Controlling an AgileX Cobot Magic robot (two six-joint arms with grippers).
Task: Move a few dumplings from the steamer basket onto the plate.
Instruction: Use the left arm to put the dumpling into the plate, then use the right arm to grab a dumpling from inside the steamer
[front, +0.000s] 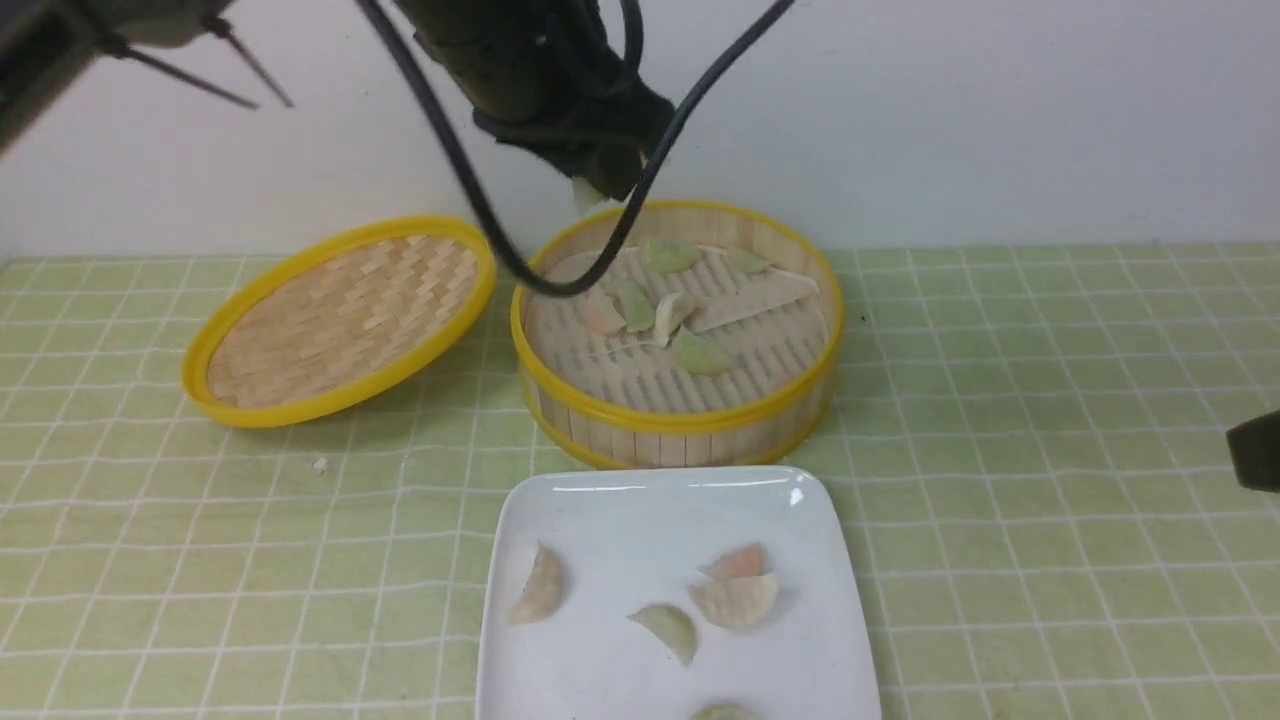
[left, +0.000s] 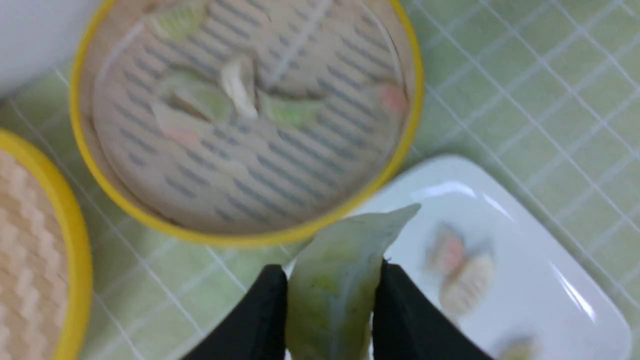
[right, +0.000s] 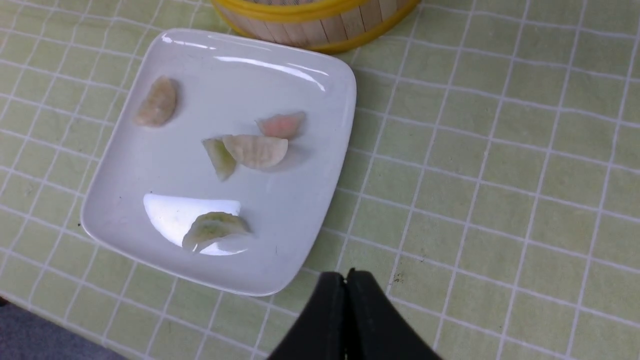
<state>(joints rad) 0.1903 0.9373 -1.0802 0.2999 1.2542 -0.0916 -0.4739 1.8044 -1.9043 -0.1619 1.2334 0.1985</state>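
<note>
The round bamboo steamer basket (front: 680, 420) stands mid-table with several dumplings (front: 700, 352) on its slatted floor; it also shows in the left wrist view (left: 150, 210). The white square plate (front: 600, 510) lies in front of it with several dumplings (front: 738, 600); it also shows in the right wrist view (right: 320, 90). My left gripper (front: 585, 190) hangs high between the basket's near rim and the plate, shut on a pale green dumpling (left: 335, 280). My right gripper (right: 346, 274) is shut and empty over the cloth beside the plate; only its edge (front: 1255, 450) shows in the front view.
The shallow woven yellow-rimmed lid (front: 340, 320) lies tilted left of the basket. A green checked cloth (front: 1050, 400) covers the table. A white wall stands behind. A black cable (front: 480, 210) hangs from the left arm over the basket's left rim.
</note>
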